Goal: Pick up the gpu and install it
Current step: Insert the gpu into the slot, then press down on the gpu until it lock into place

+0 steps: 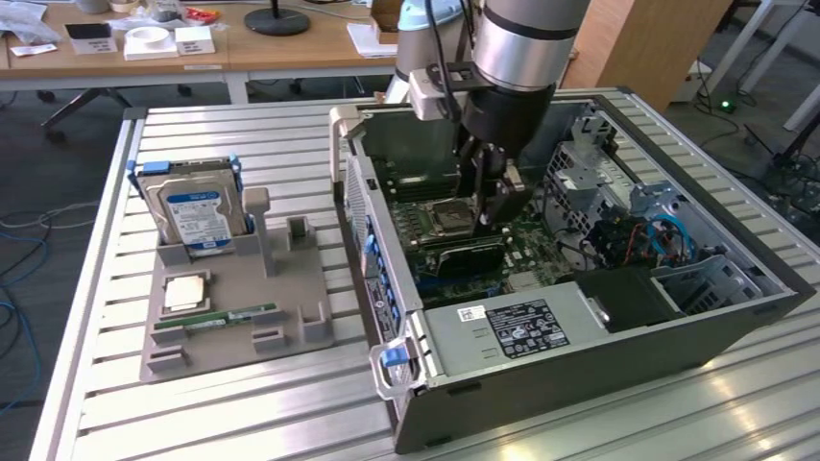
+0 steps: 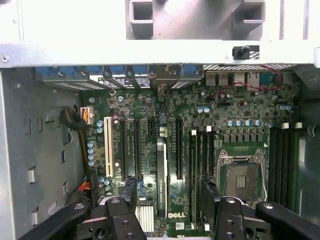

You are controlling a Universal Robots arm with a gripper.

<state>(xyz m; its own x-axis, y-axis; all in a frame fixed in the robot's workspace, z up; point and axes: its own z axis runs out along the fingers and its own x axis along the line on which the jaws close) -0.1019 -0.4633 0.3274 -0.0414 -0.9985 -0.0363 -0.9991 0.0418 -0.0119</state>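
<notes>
I see a green motherboard point(image 2: 150, 130) with black slots and one white. The hard drive point(image 1: 195, 213) wears a blue-white label.

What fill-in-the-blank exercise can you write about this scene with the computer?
1. The pincer hangs inside the computer case, and its jaws are ____.
2. The gpu stands on edge in a slot of the ____, below the pincer's fingers.
3. In the grey holder beside the case, the hard drive stands ____, not flat.

Missing words: open; motherboard; upright.
</notes>
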